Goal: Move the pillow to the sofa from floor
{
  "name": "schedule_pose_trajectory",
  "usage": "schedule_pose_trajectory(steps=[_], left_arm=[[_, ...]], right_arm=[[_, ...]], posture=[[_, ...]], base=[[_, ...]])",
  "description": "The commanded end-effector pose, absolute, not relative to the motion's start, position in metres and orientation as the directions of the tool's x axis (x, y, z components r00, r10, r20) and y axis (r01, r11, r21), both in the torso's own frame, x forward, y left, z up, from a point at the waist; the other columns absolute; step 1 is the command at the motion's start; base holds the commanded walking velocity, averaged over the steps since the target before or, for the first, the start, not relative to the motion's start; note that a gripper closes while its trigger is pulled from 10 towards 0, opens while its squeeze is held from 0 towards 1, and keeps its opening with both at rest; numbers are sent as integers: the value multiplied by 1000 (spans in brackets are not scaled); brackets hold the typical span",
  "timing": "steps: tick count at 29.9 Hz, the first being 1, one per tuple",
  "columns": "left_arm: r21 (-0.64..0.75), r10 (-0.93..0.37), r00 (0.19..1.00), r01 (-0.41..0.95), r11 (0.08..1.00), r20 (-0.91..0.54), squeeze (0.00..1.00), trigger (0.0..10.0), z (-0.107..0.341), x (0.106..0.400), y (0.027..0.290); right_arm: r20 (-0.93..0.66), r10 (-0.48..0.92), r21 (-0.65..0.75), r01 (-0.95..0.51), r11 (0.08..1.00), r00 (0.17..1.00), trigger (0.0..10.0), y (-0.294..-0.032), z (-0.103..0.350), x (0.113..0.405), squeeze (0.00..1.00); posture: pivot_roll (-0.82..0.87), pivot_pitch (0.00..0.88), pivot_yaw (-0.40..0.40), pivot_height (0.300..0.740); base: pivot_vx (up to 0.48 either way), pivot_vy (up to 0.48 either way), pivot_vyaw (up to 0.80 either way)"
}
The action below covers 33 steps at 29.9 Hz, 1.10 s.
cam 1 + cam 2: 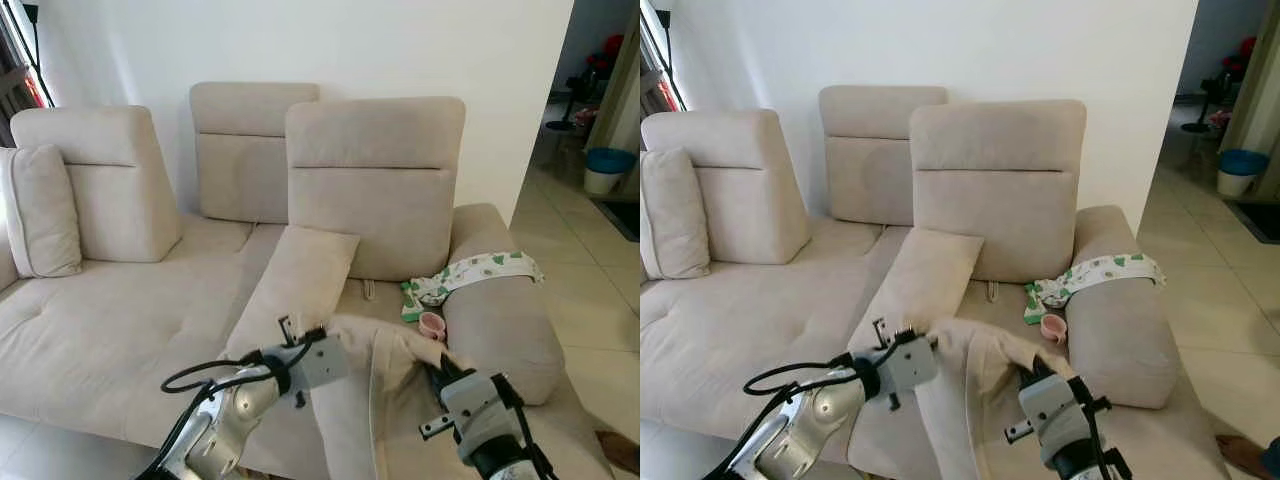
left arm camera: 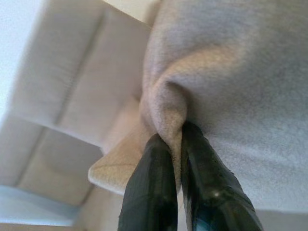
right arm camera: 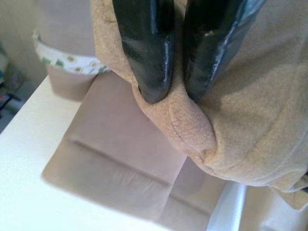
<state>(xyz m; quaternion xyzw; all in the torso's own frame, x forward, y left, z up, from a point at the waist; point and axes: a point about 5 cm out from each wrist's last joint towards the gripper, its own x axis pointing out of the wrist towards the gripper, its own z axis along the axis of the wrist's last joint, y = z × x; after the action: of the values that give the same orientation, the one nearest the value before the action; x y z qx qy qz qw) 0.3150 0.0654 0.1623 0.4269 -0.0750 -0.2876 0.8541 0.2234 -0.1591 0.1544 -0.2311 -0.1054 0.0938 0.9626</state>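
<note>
Both tools pinching pillow [image 1: 385, 370], above sofa [image 1: 120, 330]

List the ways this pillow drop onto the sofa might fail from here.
Both holds are thin: the left end effector and right end effector each pinch only a fold of the beige fabric pillow, so it may slip free. Released here, near the beige sofa's front edge, it might slide off. Pushed forward, it could knock the small pink cup beside the green-patterned white cloth.
</note>
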Motion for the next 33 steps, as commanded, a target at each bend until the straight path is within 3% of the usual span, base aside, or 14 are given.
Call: schedule_pose_trajectory(steps=[1, 21, 33], left_arm=[[773, -545, 838, 362, 521, -26, 0, 10000, 181, 317, 67], [769, -575, 818, 388, 508, -33, 0, 10000, 183, 311, 65], [774, -587, 809, 392, 496, -34, 0, 10000, 184, 310, 62]], right_arm=[[252, 273, -469, -130, 873, 928, 10000, -150, 170, 221, 0], [275, 279, -467, -127, 875, 920, 10000, -149, 177, 225, 0], [261, 274, -460, -130, 878, 926, 10000, -149, 174, 223, 0]], posture=[[-95, 0, 75, 740], [-86, 0, 72, 740], [-92, 0, 77, 740]], base=[[0, 0, 0], [0, 0, 0], [284, 0, 0]])
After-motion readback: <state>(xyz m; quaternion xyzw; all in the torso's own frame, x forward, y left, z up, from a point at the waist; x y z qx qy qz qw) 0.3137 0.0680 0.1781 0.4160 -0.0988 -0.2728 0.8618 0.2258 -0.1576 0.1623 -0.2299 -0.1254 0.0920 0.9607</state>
